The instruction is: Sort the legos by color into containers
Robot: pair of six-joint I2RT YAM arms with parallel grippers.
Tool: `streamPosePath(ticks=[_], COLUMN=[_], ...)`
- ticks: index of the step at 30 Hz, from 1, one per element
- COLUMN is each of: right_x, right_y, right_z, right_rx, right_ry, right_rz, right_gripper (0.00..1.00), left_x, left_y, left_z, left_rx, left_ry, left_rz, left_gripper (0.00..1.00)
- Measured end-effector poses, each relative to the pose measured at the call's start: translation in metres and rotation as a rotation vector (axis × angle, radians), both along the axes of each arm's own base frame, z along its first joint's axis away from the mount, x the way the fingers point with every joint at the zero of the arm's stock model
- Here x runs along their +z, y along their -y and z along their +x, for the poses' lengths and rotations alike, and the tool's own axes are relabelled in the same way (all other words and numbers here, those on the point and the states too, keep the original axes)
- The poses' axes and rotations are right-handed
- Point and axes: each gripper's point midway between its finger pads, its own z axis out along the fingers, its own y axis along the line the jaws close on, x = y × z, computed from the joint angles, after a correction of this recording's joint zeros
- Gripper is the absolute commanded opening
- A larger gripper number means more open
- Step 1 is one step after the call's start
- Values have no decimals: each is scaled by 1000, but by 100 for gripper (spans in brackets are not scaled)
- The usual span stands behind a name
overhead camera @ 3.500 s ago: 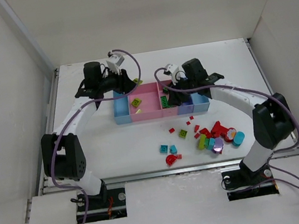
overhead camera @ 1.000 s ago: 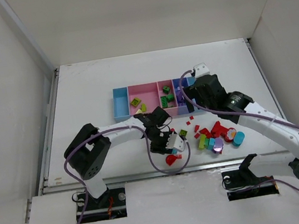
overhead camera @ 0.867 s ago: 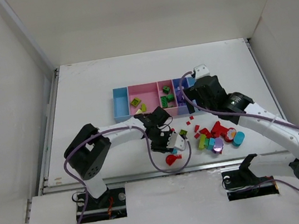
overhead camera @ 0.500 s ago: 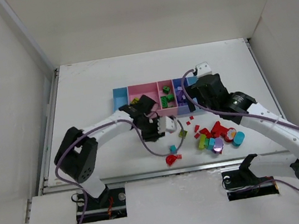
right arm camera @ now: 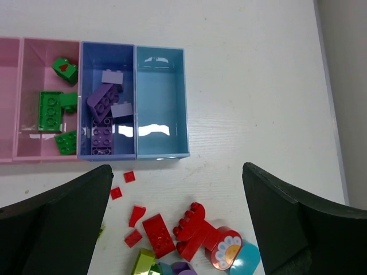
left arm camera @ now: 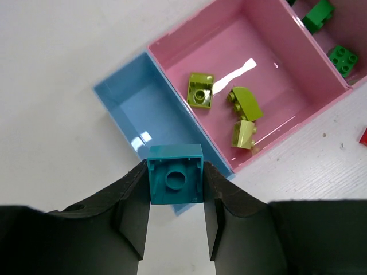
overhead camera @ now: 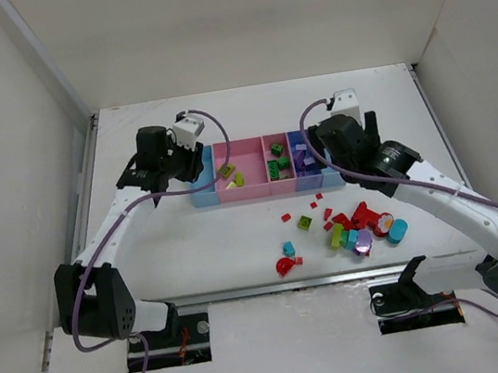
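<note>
My left gripper [left arm camera: 175, 172] is shut on a cyan lego [left arm camera: 175, 182], seen from its hollow underside. It hangs over the near edge of the empty left light blue container [left arm camera: 140, 109]. In the top view the left gripper [overhead camera: 191, 164] is at the row's left end. The wide pink container [left arm camera: 269, 57] holds three lime legos [left arm camera: 200, 90]. My right gripper [right arm camera: 178, 169] is open and empty, above the table between the right light blue container [right arm camera: 160, 103] and the loose red legos [right arm camera: 198, 229]. The purple-blue container [right arm camera: 108, 54] holds purple legos [right arm camera: 103, 97].
The narrow pink bin [right arm camera: 31, 63] holds green bricks [right arm camera: 50, 109]. Loose bricks lie in front of the row: a cyan one [overhead camera: 287, 249], a red rounded one [overhead camera: 284, 266], a lime one [overhead camera: 304, 223], and a mixed pile [overhead camera: 367, 225]. White walls surround the table.
My left arm has lifted the cyan brick from the loose bricks and swung back-left to the left blue bin. My right gripper has risen and moved away, and opened fully.
</note>
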Motion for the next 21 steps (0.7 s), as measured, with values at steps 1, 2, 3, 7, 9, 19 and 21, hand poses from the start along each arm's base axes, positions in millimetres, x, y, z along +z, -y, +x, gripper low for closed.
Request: streamPosePath(ticks=[1,2,3,7,9,19,21], right_x=[2,3,3,-3,-6,-45,-57], right_y=[-2,-5,-9,-26,-43,-75,-80], right_z=[1,1,2,-1,-8,-41,-48], right_rx=[0,4,12,69,138,339,372], right_ry=[3,3,1,-21,-36,-173,-218], right_rz=[-6,-9,-12,-20,0,97,115], right_gripper=[100,100,100,100,100,100,100], left_x=[-9,-16,-21,-35,-37,-52,-54], left_y=[-2,-2,-1,-2,-9,-27,-25], left_z=[0,0,-1,3,9,23,22], left_rx=[21,34,44,96,130,176,166], left_ry=[-25,-45,-61,-79,-67,-40,-44], left_rz=[-8,-19,-29,-59,-74,-74,-75], left_gripper=[5,7,8,8,8,18,20])
